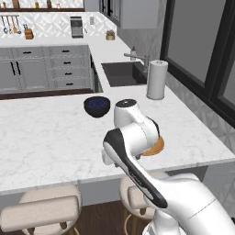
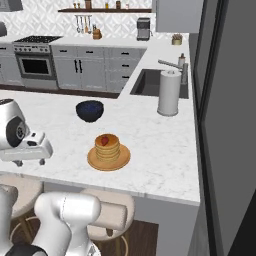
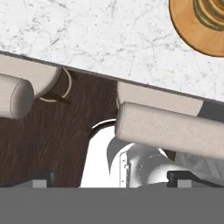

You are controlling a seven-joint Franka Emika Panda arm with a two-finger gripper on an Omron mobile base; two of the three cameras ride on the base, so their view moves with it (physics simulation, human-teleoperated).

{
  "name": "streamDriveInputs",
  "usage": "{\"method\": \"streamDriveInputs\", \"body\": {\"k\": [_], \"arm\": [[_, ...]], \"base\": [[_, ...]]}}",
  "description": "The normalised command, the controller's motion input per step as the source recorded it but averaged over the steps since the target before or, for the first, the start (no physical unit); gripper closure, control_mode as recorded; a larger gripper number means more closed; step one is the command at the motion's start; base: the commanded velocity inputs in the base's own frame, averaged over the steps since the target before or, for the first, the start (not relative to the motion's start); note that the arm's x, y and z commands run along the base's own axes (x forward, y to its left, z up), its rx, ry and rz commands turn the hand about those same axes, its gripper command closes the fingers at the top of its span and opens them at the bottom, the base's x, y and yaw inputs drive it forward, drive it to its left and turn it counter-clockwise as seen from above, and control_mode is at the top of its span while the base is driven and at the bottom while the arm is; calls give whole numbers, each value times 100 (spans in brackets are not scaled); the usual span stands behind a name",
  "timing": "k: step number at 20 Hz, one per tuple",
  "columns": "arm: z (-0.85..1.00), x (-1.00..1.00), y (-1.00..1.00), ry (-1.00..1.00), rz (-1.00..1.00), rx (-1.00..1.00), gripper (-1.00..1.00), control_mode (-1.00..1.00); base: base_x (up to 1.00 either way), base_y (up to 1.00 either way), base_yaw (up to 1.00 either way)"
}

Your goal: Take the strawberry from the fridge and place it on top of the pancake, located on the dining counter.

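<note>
The strawberry sits on top of the pancake, a short stack on an orange-brown plate on the white marble dining counter. In the left base view my arm covers most of the stack, and only the plate's edge peeks out. My gripper is open and empty, its tips far apart. It points down past the counter's front edge, left of the plate. The pancake shows at the hand view's top right. The fridge is out of view.
A dark blue bowl stands behind the plate. Further back are a paper towel roll and a sink. Padded beige stools line the counter's front edge over a dark wood floor.
</note>
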Motion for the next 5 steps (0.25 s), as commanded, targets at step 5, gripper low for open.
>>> {"method": "streamDriveInputs", "body": {"k": [5], "arm": [[-32, -1, 6, 26, 6, -1, -100, -100]], "base": [[0, 0, 0]]}}
